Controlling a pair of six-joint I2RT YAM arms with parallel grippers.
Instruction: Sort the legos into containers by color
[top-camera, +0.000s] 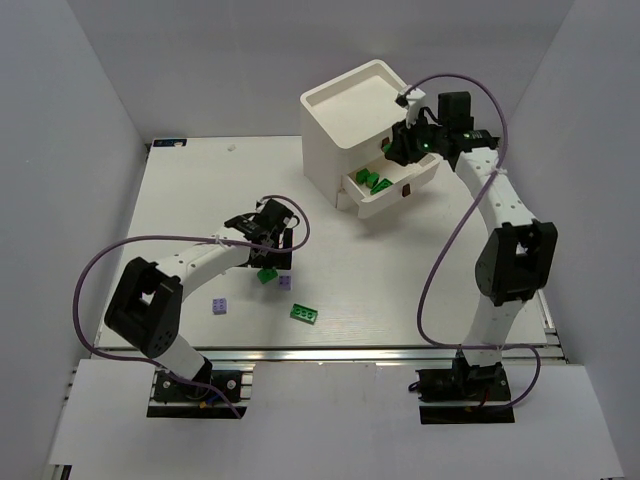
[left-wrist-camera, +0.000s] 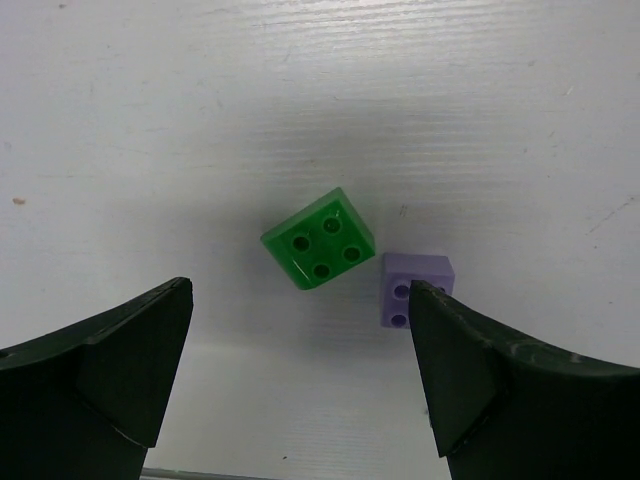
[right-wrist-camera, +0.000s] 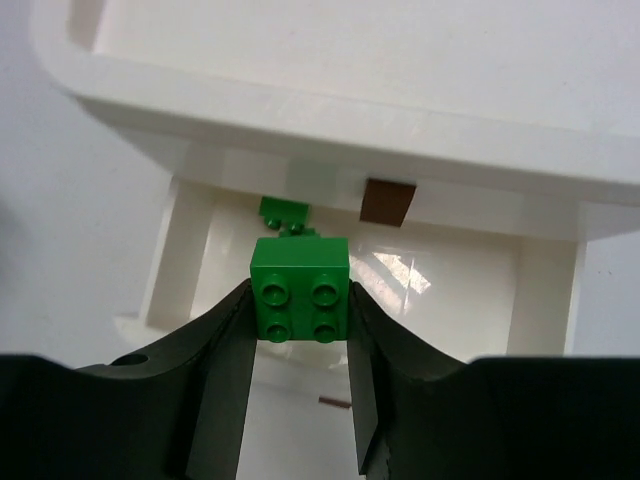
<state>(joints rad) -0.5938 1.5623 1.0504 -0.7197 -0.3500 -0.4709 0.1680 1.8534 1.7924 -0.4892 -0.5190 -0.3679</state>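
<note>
left jaws fully open, empty; loose green lego (left-wrist-camera: 318, 240) ahead between them | right jaws part-closed, pinching second green lego (right-wrist-camera: 300, 288); open drawer (top-camera: 383, 205) ahead

We see a white chest (top-camera: 345, 120) upper centre-right, its lower drawer (top-camera: 395, 198) pulled open, green bricks (top-camera: 375, 181) inside, a square green brick (right-wrist-camera: 300, 290) gripped just before it, studs toward us, mid-frame a green square (left-wrist-camera: 318, 240) just beside a purple brick (left-wrist-camera: 415, 288), lower down a purple square (top-camera: 218, 306) and a long green brick (top-camera: 305, 314)
</note>
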